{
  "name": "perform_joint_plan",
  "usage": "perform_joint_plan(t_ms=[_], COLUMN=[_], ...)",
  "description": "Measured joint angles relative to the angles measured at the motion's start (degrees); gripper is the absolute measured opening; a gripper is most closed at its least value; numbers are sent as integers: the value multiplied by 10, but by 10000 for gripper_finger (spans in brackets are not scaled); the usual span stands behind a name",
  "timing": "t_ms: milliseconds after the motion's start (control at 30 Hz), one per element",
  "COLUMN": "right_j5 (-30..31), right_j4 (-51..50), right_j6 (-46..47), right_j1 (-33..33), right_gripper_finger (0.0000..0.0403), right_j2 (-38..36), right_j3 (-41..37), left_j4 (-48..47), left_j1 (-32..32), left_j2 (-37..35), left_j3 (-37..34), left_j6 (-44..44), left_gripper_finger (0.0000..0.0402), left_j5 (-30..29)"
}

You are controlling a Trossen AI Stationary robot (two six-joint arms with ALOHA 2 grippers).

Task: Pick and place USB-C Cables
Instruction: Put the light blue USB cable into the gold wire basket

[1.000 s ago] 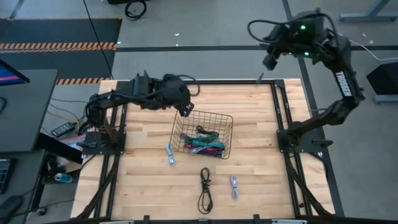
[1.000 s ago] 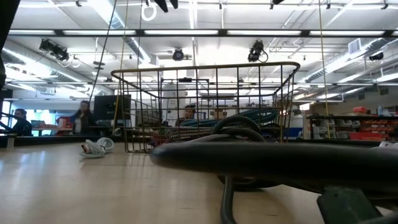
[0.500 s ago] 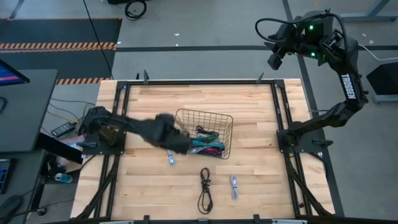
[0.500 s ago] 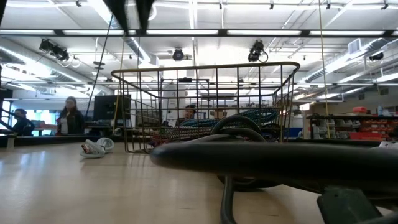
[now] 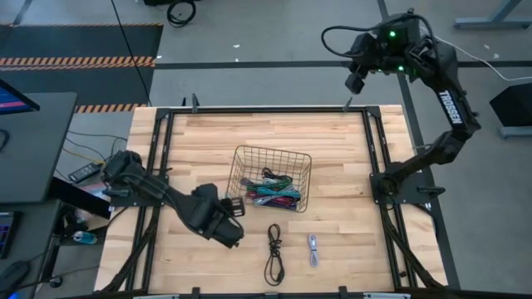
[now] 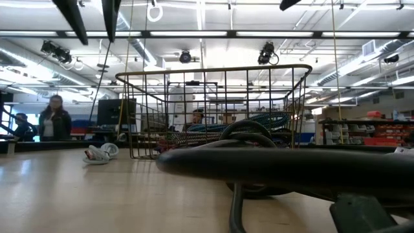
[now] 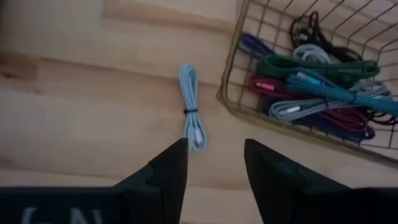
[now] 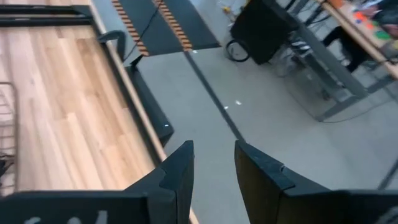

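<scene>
A dark wire-mesh basket (image 5: 270, 158) stands mid-table and holds several USB-C cables (image 5: 273, 193) in green, teal, magenta, purple and black. A pale blue cable bundle (image 7: 191, 107) lies flat on the wood just left of the basket. My left gripper (image 7: 214, 163) hangs open above it, pointing down, apart from it. In the high view that gripper (image 5: 235, 209) covers this cable. A black cable (image 5: 273, 253) and a pale blue-grey one (image 5: 312, 247) lie near the table's near edge. My right gripper (image 8: 214, 167) is open, raised beyond the far right corner.
The basket's near-left corner (image 7: 227, 99) sits close to the pale blue cable. In the low view the black cable (image 6: 259, 162) fills the foreground, with the basket (image 6: 213, 110) behind it. People stand in the room beyond. Bare wood lies left of the basket.
My left arm has swung from above the basket's far-left corner toward the table's near edge and come down over the pale blue cable to the left of the basket. My right arm has shifted a little above the far edge. No cable has moved.
</scene>
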Motion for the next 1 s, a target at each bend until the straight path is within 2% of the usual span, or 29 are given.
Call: perform_joint_plan(t_ms=[100,400,1000], right_j5=[-7,-6,-7], right_j4=[-2,-3,-2], right_j6=[-4,-7,-2], right_j1=[0,-22,-63], right_gripper_finger=[122,122,122], right_j2=[14,27,21], right_j3=[0,0,0], left_j4=[51,183,340], left_j1=[-2,0,23], left_j2=[0,0,0], left_j3=[-28,-116,-270], left_j6=[-7,-25,-38], left_gripper_finger=[164,164,164], left_j5=[3,73,73])
